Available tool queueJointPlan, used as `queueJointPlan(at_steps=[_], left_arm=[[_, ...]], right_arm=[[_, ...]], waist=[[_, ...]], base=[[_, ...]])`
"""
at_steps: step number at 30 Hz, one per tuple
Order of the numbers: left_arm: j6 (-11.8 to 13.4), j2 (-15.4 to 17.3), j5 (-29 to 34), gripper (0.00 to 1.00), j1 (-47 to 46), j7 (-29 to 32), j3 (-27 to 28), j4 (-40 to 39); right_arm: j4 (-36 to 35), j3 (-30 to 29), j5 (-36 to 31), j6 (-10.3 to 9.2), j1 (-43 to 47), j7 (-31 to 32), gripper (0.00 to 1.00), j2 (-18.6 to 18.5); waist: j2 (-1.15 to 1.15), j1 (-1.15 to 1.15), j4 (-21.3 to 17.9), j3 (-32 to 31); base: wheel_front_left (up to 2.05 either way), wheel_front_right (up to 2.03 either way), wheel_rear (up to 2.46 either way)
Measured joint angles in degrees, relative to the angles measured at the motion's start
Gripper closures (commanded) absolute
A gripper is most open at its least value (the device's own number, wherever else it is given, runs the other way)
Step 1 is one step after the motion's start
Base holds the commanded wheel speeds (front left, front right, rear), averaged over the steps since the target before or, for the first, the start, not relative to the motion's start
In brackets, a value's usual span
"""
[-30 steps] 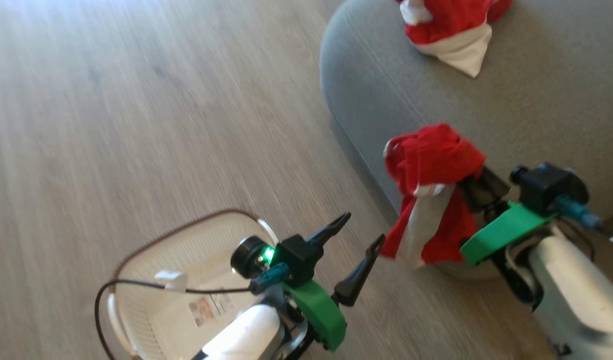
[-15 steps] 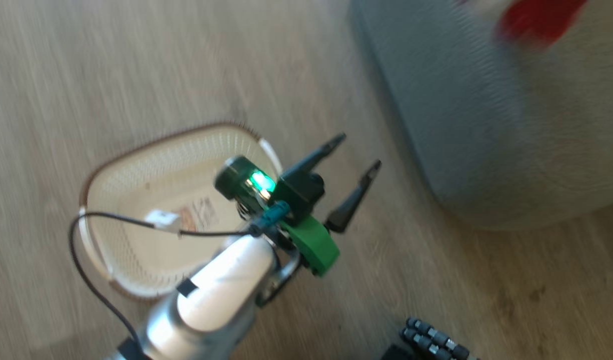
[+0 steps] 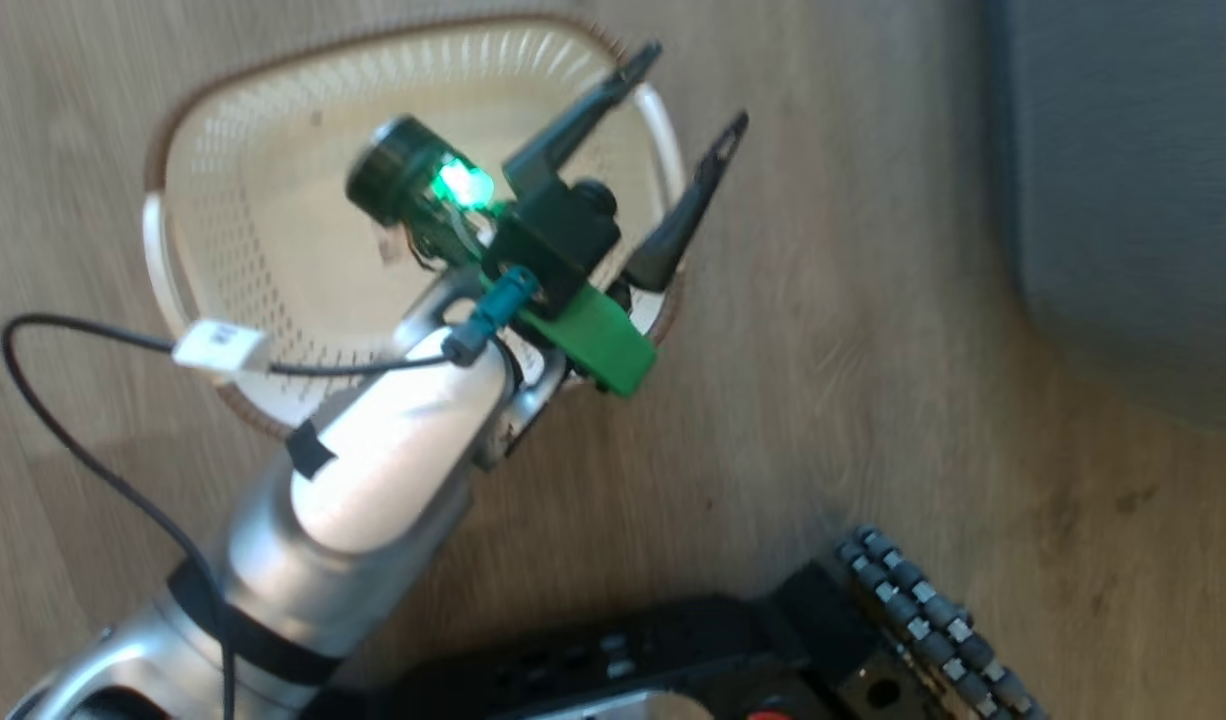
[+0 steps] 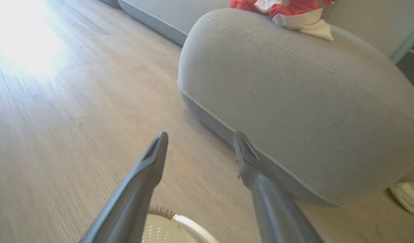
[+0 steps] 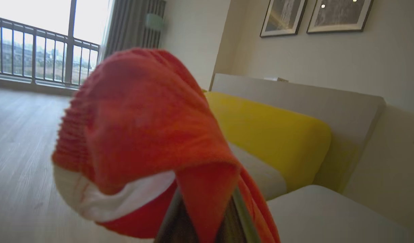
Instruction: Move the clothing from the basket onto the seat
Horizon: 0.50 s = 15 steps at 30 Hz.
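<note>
The cream basket (image 3: pixel 158 230) with its brown rim stands on the wooden floor, and its inside looks bare apart from a label. My left gripper (image 3: pixel 697 85) hangs open over the basket's right rim, holding nothing. In the left wrist view the same open gripper (image 4: pixel 200 136) points at the grey seat (image 4: pixel 294 101), where red and white clothing (image 4: pixel 288 8) lies on top. The basket's edge (image 4: pixel 166 229) lies just below the fingers. My right gripper (image 5: pixel 207 216) is shut on a red and white garment (image 5: pixel 143 118), which drapes over and hides its fingertips. The seat's corner (image 3: pixel 1123 180) shows at upper right.
My dark wheeled base (image 3: pixel 723 650) lies at the bottom of the head view. A black cable (image 3: pixel 73 330) loops off the left arm. A white shoe (image 4: pixel 408 197) rests on the floor beside the seat. A yellow cushion (image 5: pixel 271 135) leans on the sofa back beyond the held garment.
The head camera has tipped down and swung. The basket now sits higher in the picture and my base has come into it. The left gripper stays open by the basket's rim.
</note>
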Motion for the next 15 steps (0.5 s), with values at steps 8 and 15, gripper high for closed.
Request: queueJointPlan(at_steps=[8, 15], left_arm=[[0.7, 0.8, 0.0, 0.00, -0.3, -0.3, 1.3, 1.5], [1.5, 2.1, -1.4, 0.00, 3.4, -0.4, 2.9, 2.6]], right_arm=[[9.1, -4.2, -7.4, 0.00, 8.2, -2.4, 0.00, 7.4], [3.4, 4.8, -6.8, 0.00, 13.1, -2.7, 0.00, 9.5]], waist=[[0.00, 0.00, 4.0, 7.2], [0.00, -0.02, 3.6, 2.5]], base=[[0.00, 0.00, 0.00], [0.00, 0.00, 0.00]])
